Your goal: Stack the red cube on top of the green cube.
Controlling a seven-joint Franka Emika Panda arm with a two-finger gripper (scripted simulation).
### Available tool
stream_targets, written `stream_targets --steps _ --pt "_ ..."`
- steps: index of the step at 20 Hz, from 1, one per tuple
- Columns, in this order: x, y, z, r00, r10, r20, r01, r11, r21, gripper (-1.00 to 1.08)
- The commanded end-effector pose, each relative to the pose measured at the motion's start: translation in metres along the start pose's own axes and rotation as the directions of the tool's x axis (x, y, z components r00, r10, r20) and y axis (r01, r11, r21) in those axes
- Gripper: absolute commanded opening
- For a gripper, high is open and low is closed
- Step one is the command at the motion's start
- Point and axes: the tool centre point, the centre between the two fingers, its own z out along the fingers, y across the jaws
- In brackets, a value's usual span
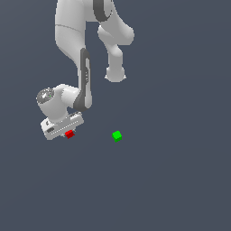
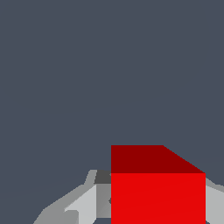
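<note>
Gripping red cube [image 1: 69,134] between claw [image 1: 67,133] fingers | green cube [image 1: 117,136] well apart, exterior view's right

A plain, dark slate-blue ground [image 1: 180,189] is filling the exterior view from edge to edge, lying flat and unmarked, with no seam, line or texture showing anywhere across it. The same even surface [image 2: 109,65] is taking up the whole upper part of the wrist view, uniformly lit, and showing no pattern or object on it.
</note>
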Motion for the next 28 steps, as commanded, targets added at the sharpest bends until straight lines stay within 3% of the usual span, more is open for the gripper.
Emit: stream_targets --steps 1,10,22,28 --pt "0.0 0.0 0.0 1.0 0.0 0.0 0.0 1.0 0.0 -1.0" --pt "0.0 -0.001 -0.011 1.0 0.0 0.0 0.0 1.0 0.0 -1.0" --pt "-0.001 -0.001 -0.083 1.0 0.0 0.0 0.0 1.0 0.0 -1.0" --pt "0.0 -0.001 -0.1 1.0 0.0 0.0 0.0 1.0 0.0 -1.0"
